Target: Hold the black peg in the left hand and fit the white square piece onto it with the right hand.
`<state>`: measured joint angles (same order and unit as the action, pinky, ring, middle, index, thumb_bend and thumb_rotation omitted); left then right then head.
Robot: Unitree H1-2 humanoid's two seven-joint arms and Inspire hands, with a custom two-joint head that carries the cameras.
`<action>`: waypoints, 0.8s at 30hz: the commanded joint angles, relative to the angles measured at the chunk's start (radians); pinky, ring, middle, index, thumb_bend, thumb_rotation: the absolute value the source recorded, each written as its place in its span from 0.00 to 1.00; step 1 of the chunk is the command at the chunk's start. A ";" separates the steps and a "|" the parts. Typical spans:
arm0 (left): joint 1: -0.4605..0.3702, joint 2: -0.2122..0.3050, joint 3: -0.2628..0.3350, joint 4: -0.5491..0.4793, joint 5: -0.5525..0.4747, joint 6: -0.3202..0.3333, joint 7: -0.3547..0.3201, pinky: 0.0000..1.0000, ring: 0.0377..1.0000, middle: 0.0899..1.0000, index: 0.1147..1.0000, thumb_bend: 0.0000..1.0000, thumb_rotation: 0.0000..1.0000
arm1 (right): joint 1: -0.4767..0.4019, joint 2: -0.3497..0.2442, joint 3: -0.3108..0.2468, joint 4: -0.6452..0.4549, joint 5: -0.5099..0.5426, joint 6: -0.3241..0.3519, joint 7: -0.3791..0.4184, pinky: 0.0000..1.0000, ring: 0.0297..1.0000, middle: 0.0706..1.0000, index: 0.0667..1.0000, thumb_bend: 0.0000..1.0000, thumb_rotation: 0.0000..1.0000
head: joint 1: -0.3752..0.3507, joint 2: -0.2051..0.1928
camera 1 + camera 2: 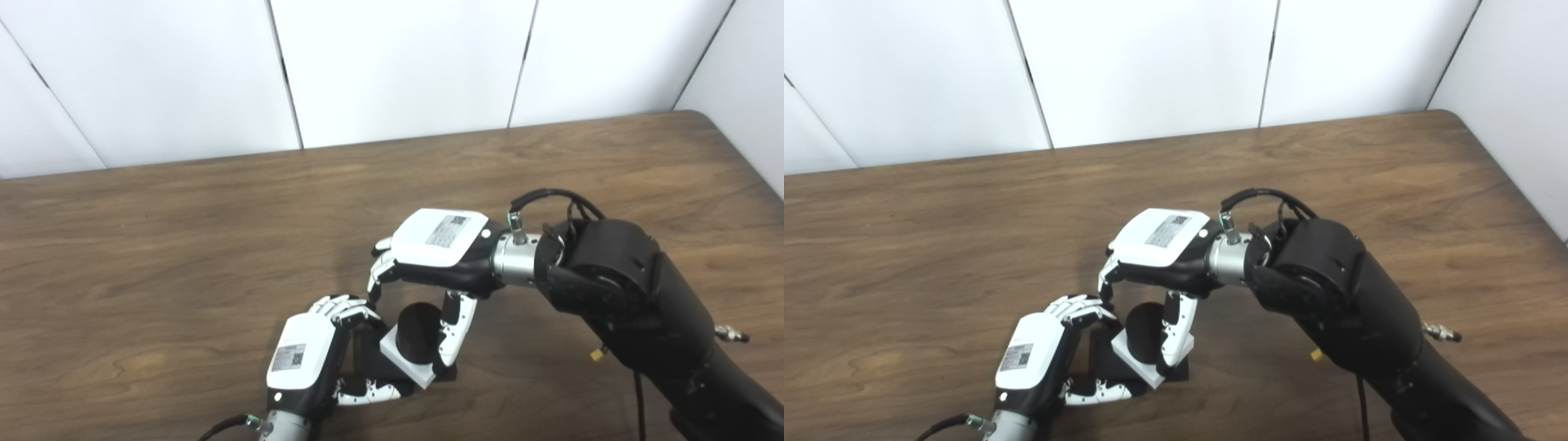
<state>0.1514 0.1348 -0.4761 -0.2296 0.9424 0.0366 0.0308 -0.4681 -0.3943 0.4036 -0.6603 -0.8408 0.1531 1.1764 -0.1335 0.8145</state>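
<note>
Low in the middle of the table, my left hand (306, 358) is shut on the black peg's flat base (367, 361), thumb along its near edge and fingers over its far edge. The round black peg (418, 331) stands up through the white square piece (404, 362), which sits slightly tilted around it on the base. From the right, my right hand (438, 242) hovers palm-down over the peg. Its thumb (452, 334) presses on the white piece's right edge and its fingers (380, 272) curl down at the far left side. The contact of those fingers is hidden.
The brown wooden table (184, 245) runs back to a white panelled wall (398, 61). Its right edge (744, 156) angles toward me. My bulky black right forearm (643, 306) crosses the lower right, with cables looping at the wrist.
</note>
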 commanded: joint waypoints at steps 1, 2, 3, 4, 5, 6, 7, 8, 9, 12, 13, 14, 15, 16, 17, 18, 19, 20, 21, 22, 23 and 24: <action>0.000 -0.003 -0.012 0.024 0.013 0.010 -0.032 0.85 0.82 0.73 0.42 0.52 0.05 | -0.049 0.001 -0.010 -0.042 -0.009 0.032 0.036 0.96 0.98 0.91 0.87 1.00 0.49 | 0.000 0.000; 0.000 -0.003 -0.013 0.024 0.013 0.009 -0.032 0.85 0.82 0.73 0.42 0.52 0.05 | -0.053 0.000 -0.010 -0.045 -0.013 0.039 0.044 0.97 0.99 0.92 0.89 1.00 0.49 | 0.000 0.000; 0.000 -0.002 -0.013 0.024 0.014 0.010 -0.032 0.85 0.82 0.73 0.42 0.52 0.05 | -0.057 0.000 -0.011 -0.048 -0.016 0.045 0.051 0.98 1.00 0.93 0.90 1.00 0.49 | 0.000 0.000; 0.000 -0.002 -0.013 0.023 0.014 0.009 -0.033 0.85 0.82 0.73 0.42 0.52 0.05 | -0.059 -0.001 -0.013 -0.052 -0.016 0.050 0.054 0.98 1.00 0.94 0.91 1.00 0.49 | 0.000 0.000; 0.000 -0.001 -0.013 0.024 0.014 0.010 -0.033 0.85 0.82 0.73 0.42 0.52 0.05 | -0.061 -0.003 -0.015 -0.056 -0.013 0.056 0.056 0.99 1.00 0.95 0.92 1.00 0.49 | 0.000 0.000; -0.001 -0.001 -0.012 0.025 0.014 0.009 -0.032 0.85 0.82 0.73 0.42 0.52 0.05 | -0.062 -0.005 -0.016 -0.058 -0.011 0.061 0.056 0.99 1.00 0.96 0.93 1.00 0.49 | 0.000 -0.003; -0.002 -0.001 -0.012 0.027 0.014 0.008 -0.031 0.85 0.82 0.73 0.42 0.52 0.05 | -0.065 -0.007 -0.017 -0.062 -0.009 0.066 0.058 0.99 1.00 0.96 0.94 1.00 0.49 | 0.000 -0.003; -0.002 0.000 -0.012 0.029 0.014 0.006 -0.028 0.85 0.82 0.73 0.42 0.52 0.05 | -0.069 -0.011 -0.018 -0.068 -0.008 0.071 0.063 1.00 1.00 0.96 0.94 1.00 0.50 | 0.000 -0.003; -0.003 0.001 -0.011 0.030 0.013 0.004 -0.026 0.85 0.82 0.73 0.42 0.52 0.05 | -0.074 -0.015 -0.020 -0.076 -0.008 0.078 0.069 1.00 1.00 0.96 0.95 1.00 0.51 | 0.000 -0.004; -0.003 0.002 -0.010 0.033 0.011 0.003 -0.024 0.85 0.81 0.73 0.42 0.52 0.05 | -0.085 -0.024 -0.025 -0.096 -0.008 0.099 0.081 1.00 1.00 0.97 0.96 1.00 0.52 | -0.001 -0.006; -0.003 0.002 -0.009 0.033 0.011 0.003 -0.025 0.85 0.81 0.73 0.42 0.52 0.05 | -0.088 -0.028 -0.028 -0.104 -0.006 0.107 0.084 1.00 1.00 0.97 0.97 1.00 0.52 | -0.001 -0.006; -0.003 0.003 -0.009 0.032 0.012 0.005 -0.028 0.85 0.81 0.73 0.42 0.52 0.05 | -0.089 -0.033 -0.032 -0.113 -0.002 0.117 0.085 1.00 1.00 0.97 0.97 1.00 0.53 | -0.002 -0.007; -0.003 0.003 -0.009 0.031 0.013 0.006 -0.030 0.85 0.82 0.73 0.42 0.52 0.05 | -0.089 -0.037 -0.035 -0.119 0.002 0.124 0.085 1.00 1.00 0.98 0.97 1.00 0.53 | -0.002 -0.007; -0.002 0.003 -0.009 0.029 0.016 0.012 -0.036 0.85 0.82 0.73 0.42 0.52 0.05 | -0.084 -0.044 -0.047 -0.130 0.012 0.142 0.084 1.00 1.00 0.98 0.97 1.00 0.53 | 0.000 -0.008; -0.001 0.003 -0.008 0.028 0.022 0.019 -0.040 0.86 0.82 0.73 0.42 0.52 0.05 | -0.074 -0.048 -0.062 -0.139 0.024 0.164 0.080 1.00 1.00 0.97 0.96 1.00 0.54 | 0.002 -0.009; -0.001 0.003 -0.008 0.026 0.025 0.023 -0.043 0.86 0.81 0.73 0.42 0.52 0.05 | -0.067 -0.052 -0.070 -0.145 0.033 0.181 0.076 0.99 1.00 0.97 0.95 1.00 0.55 | 0.004 -0.009; 0.000 0.005 -0.009 0.024 0.037 0.027 -0.044 0.86 0.81 0.73 0.42 0.52 0.05 | -0.048 -0.053 -0.089 -0.150 0.049 0.201 0.058 0.99 1.00 0.97 0.95 1.00 0.56 | 0.006 -0.010; 0.001 0.007 -0.010 0.021 0.049 0.031 -0.044 0.85 0.81 0.73 0.42 0.52 0.06 | -0.026 -0.055 -0.105 -0.154 0.064 0.214 0.037 0.97 1.00 0.96 0.94 1.00 0.56 | 0.007 -0.010; 0.001 0.008 -0.011 0.019 0.058 0.033 -0.044 0.84 0.80 0.72 0.43 0.52 0.07 | -0.012 -0.056 -0.116 -0.156 0.075 0.223 0.023 0.96 1.00 0.96 0.93 1.00 0.58 | 0.007 -0.010; 0.002 0.008 -0.011 0.016 0.072 0.036 -0.044 0.84 0.79 0.72 0.43 0.52 0.07 | 0.008 -0.059 -0.130 -0.159 0.083 0.228 0.008 0.96 1.00 0.95 0.93 1.00 0.58 | 0.007 -0.010; 0.003 0.010 -0.010 0.012 0.083 0.037 -0.046 0.82 0.79 0.72 0.52 0.66 0.16 | 0.026 -0.061 -0.141 -0.163 0.083 0.235 -0.003 0.95 1.00 0.95 0.92 1.00 0.59 | 0.004 -0.011; 0.004 0.011 -0.008 0.010 0.089 0.037 -0.047 0.81 0.78 0.72 0.60 0.76 0.25 | 0.037 -0.062 -0.147 -0.166 0.083 0.240 -0.009 0.94 1.00 0.95 0.92 1.00 0.59 | 0.004 -0.011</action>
<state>0.1481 0.1368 -0.4767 -0.2275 1.0016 0.0378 0.0290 -0.4147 -0.4384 0.2778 -0.7963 -0.7639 0.3558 1.1687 -0.1289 0.8023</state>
